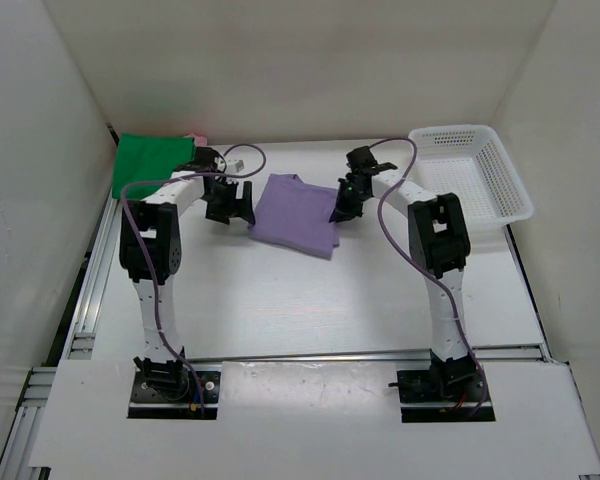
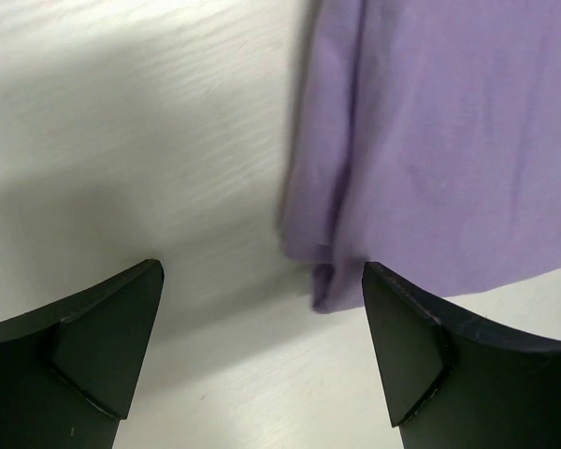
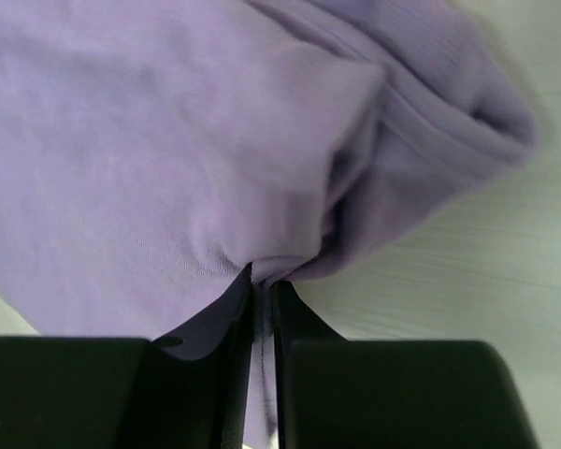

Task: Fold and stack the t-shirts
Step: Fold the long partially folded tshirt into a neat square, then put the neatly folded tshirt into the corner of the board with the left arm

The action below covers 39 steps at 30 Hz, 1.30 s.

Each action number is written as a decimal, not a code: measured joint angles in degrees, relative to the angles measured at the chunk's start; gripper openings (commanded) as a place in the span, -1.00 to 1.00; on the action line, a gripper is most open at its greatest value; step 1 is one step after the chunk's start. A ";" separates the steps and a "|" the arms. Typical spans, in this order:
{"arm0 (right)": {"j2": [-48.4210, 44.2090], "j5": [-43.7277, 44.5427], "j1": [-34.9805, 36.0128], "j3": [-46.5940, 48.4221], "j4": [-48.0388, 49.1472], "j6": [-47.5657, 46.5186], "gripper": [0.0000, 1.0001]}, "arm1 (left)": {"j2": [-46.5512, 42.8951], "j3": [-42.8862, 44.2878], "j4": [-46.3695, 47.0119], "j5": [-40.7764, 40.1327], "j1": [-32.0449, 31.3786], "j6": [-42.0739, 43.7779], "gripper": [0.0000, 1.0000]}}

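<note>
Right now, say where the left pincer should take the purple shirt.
Probably grip the purple shirt at its layered left corner, coming from the left: that fold lies just ahead of the open left pincer, while the right pincer pinches the opposite edge.

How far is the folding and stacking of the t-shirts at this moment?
Looks done: a bright green cloth t-shirt lies in the far left corner, a pink cloth edge showing behind it. In hand: the right hand pinches the light purple cloth t-shirt, partly folded; the left hand is open beside it. Left: finish this fold and stack it.
</note>
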 measured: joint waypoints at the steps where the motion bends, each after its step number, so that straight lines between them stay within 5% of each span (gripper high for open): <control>1: 0.44 -0.70 0.92 0.52 0.11 -0.70 -0.76 | -0.57 -0.68 -0.20 -0.20 0.66 0.02 0.98; 12: 3.76 -6.40 5.60 4.94 0.94 -6.32 -0.76 | -1.95 -2.73 -1.14 0.94 1.79 0.02 0.98; 20: 4.74 -7.69 5.64 6.51 -0.09 -8.81 -0.73 | 4.48 6.67 -2.78 2.91 2.29 -0.20 0.94; 30: 4.74 -8.20 5.64 6.47 -0.22 -9.33 -0.73 | 10.58 12.22 -2.71 11.43 1.70 -0.55 -0.15; 31: 4.74 -8.24 5.62 6.45 -0.24 -9.31 -0.73 | 11.02 12.37 -2.89 12.50 1.75 -0.61 -0.29; 32: 4.74 -8.33 5.62 6.45 -0.24 -9.16 -0.73 | 11.47 12.48 -3.19 13.40 1.75 -0.70 -0.70; 35: 4.74 -8.39 5.62 6.34 -0.17 -8.94 -0.66 | 12.31 12.50 -4.24 16.35 1.90 -1.07 -0.80; 37: 4.70 -8.59 5.62 6.34 -0.17 -8.63 -0.38 | 12.35 12.50 -4.85 17.09 2.10 -1.07 -0.80; 38: 4.50 -8.94 5.62 6.08 0.02 -8.04 0.06 | 12.35 12.50 -5.22 17.18 2.29 -1.07 -0.80; 39: 3.91 -9.66 5.46 5.29 0.44 -6.93 0.18 | 12.35 12.66 -5.77 17.00 2.58 -1.07 -0.80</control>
